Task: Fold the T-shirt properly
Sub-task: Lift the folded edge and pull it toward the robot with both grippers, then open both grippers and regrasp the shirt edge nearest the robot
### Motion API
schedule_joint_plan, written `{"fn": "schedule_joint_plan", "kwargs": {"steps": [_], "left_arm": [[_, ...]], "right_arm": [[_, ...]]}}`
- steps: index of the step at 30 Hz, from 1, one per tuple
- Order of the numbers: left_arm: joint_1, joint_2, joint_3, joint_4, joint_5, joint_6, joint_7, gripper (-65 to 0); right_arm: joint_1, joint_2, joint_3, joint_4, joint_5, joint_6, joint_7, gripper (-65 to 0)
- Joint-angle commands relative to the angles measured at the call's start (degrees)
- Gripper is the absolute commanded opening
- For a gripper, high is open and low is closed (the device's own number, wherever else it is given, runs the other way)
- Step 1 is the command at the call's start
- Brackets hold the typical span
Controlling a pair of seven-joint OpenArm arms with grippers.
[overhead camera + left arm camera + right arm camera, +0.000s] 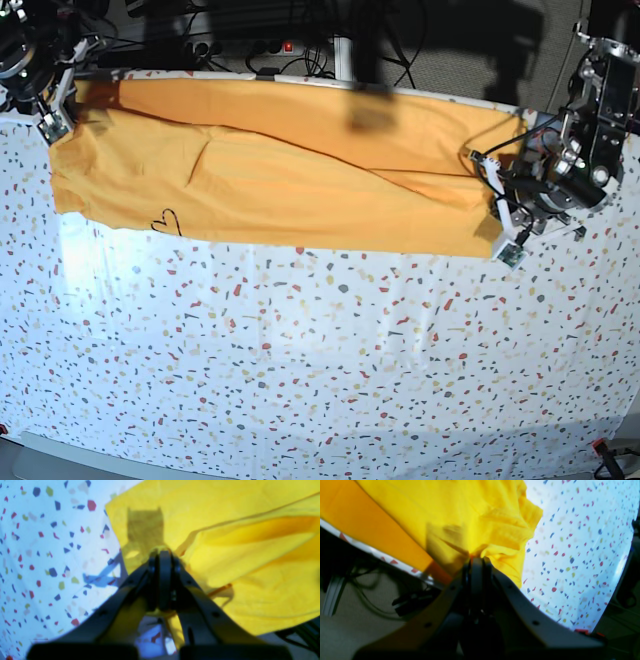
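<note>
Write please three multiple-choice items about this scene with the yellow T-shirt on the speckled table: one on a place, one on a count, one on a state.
1. Where on the white speckled table does the mustard-yellow cotton T-shirt lie in the base view?
A. along the far edge
B. in the middle
C. along the near edge

2. How many small black heart outlines show on the shirt?
A. none
B. one
C. three

3. How do the left gripper and the right gripper stand?
A. both open above the cloth
B. one open, one shut
C. both shut on the shirt's cloth

Answers: 1 A, the shirt stretches along the table's far side. 2 B, one heart sits near its front edge. 3 C, each wrist view shows closed jaws pinching yellow fabric.
</note>
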Motion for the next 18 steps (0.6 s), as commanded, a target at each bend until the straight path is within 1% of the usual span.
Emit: {"fn": "schedule_joint_plan", "kwargs": {"steps": [1,10,15,17,18], "left_arm": [[-0.7,-0.7,-0.4,1.1,0.2,0.2,-0.1,-65.0],[-0.6,-0.7,-0.4,1.1,0.2,0.2,0.7,-65.0],[-0.6,-0.7,-0.4,1.1,0.2,0.2,1.0,-65.0],[-0.6,-0.7,-0.4,1.1,0.2,0.2,1.1,-65.0],[-0.6,-0.7,-0.4,1.1,0.2,0.2,1.7,-65.0]], "right_arm": [[-0.2,0.8,0.7,0.9,0.0,-0.2,0.3,-65.0],[-0.2,0.8,0.7,0.9,0.1,-0.2,1.1,-65.0],[-0.2,0.8,0.7,0.9,2.6,-0.2,1.2,-64.3],[-0.2,0.8,0.7,0.9,3.3,-0.2,1.6,-50.3],[-0.2,0.8,0.7,0.9,3.3,-0.2,2.1,-45.1]]}}
